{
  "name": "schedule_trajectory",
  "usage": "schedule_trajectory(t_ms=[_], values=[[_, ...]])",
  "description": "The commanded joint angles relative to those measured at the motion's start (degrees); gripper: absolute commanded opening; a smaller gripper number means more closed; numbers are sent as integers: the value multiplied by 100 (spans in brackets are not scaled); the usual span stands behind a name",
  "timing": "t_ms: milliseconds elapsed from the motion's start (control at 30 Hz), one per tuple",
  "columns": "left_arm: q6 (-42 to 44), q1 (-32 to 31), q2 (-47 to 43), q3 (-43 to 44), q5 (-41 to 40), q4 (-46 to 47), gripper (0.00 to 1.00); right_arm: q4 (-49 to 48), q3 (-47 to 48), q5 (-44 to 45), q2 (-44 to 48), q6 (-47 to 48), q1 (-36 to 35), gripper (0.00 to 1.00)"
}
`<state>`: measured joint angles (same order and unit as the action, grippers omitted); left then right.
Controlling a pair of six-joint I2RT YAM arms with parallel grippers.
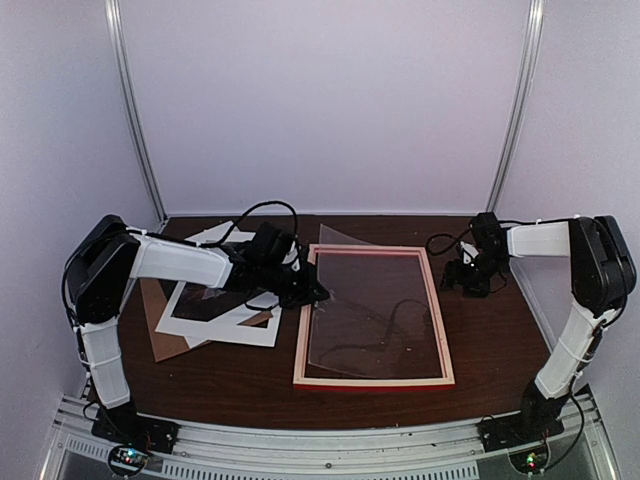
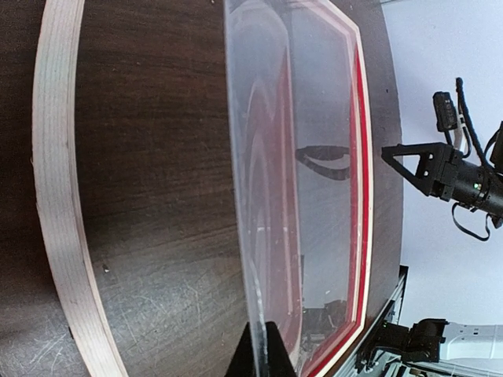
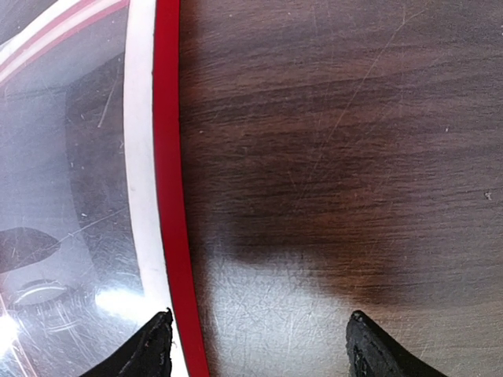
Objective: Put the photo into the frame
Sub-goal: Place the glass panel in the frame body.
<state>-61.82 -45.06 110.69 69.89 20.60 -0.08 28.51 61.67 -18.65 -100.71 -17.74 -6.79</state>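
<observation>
- At the frame's (image 1: 370, 380) left rail, the left gripper (image 1: 312, 292) is clenched on the edge of a clear sheet (image 1: 370, 310), which lies skewed over the frame with its far corner poking past the top rail.
- Just off the frame's right rail, the right gripper (image 1: 470, 278) hangs with its jaws apart, holding nothing.
- Pinched at one edge only, the sheet could flex, slip free or snag a rail and shove the frame.
- Left of the frame, the photo (image 1: 212, 303) seems to be the dark patch under the white mat (image 1: 225, 332); I cannot be sure, as the arm covers part.
</observation>
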Motion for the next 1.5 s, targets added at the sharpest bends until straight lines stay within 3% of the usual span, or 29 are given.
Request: schedule_trajectory(t_ms=[0, 1467], values=[[-91, -11, 38, 79, 228, 125, 0, -48, 56, -44, -38, 42, -60, 75], [-1172, -20, 177, -197, 975, 752, 0, -35, 51, -41, 11, 84, -380, 72]])
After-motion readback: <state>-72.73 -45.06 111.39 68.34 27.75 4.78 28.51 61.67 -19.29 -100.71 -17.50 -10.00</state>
